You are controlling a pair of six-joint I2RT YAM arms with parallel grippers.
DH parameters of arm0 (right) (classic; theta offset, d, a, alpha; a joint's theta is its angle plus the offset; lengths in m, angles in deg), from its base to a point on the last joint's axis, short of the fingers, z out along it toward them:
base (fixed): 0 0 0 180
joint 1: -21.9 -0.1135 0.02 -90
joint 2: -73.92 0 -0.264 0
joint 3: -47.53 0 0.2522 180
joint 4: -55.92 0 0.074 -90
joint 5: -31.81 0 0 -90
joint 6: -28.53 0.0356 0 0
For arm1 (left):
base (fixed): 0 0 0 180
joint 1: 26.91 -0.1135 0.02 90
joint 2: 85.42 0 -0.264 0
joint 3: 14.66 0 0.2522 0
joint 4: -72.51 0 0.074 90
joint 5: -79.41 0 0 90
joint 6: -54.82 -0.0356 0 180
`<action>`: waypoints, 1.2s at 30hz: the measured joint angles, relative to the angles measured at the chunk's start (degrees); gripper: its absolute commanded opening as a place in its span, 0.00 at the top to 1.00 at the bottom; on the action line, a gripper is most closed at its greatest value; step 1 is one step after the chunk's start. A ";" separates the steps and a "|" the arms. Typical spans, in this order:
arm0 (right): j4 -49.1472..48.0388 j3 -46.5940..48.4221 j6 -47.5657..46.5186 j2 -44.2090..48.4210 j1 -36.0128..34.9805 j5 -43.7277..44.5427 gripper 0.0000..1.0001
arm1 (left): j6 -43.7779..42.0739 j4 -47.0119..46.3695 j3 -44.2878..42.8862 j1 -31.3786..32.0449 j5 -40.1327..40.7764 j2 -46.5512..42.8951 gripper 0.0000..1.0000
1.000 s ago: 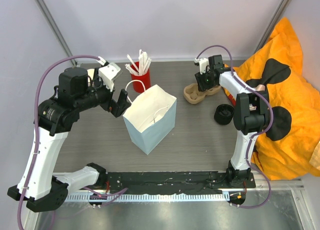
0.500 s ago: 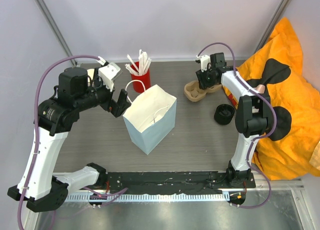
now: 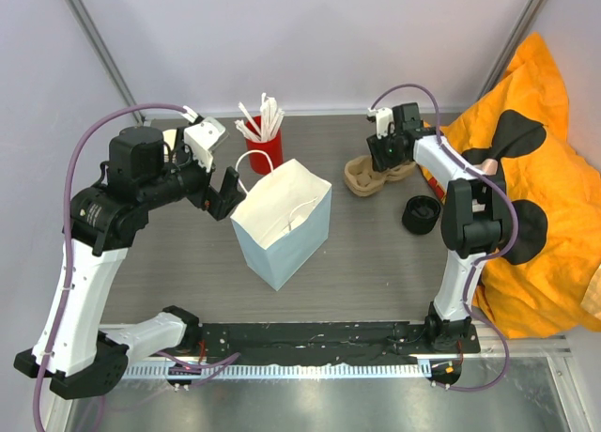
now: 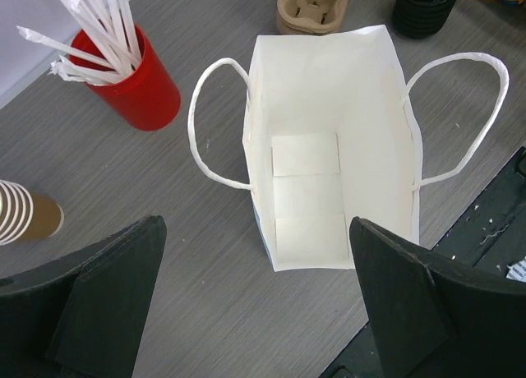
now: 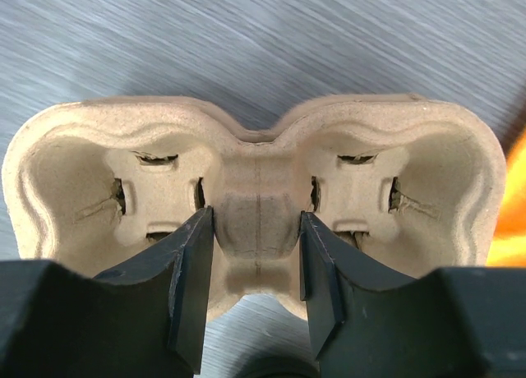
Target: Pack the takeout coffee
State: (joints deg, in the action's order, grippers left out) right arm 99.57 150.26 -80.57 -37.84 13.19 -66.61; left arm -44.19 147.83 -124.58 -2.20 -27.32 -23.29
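A tan cup with white bands shows at the left edge of the left wrist view, only partly in frame; in the top view a sliver of tan shows behind the left arm. My left gripper is open wide and empty, held above the left side of the open white paper bag, which also shows in the top view. My right gripper is closed on the middle ridge of the moulded cardboard cup carrier at the back right.
A red cup of white sticks stands behind the bag. A black stack of lids lies right of the bag. An orange and black cloth fills the right side. The table's black front rail runs along the near edge.
My right gripper and the carrier have shifted a little at the back right. The left arm and the bag have not moved.
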 measured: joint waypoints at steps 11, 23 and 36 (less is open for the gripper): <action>0.35 0.81 1.01 -0.02 0.72 -0.59 0.49 | 0.04 0.00 0.00 -0.11 -0.04 -0.07 0.00; 0.09 0.79 0.66 -0.02 0.68 0.22 0.39 | 0.09 0.00 0.00 -0.46 -0.46 -0.07 0.00; 0.04 0.79 0.26 -1.16 0.57 -0.11 0.45 | 0.11 0.00 0.00 -0.48 -0.48 -0.04 0.00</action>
State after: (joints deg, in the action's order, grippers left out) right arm 99.61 151.04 -80.30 -39.00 13.75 -66.72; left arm -44.08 147.83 -124.58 -2.68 -27.80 -23.33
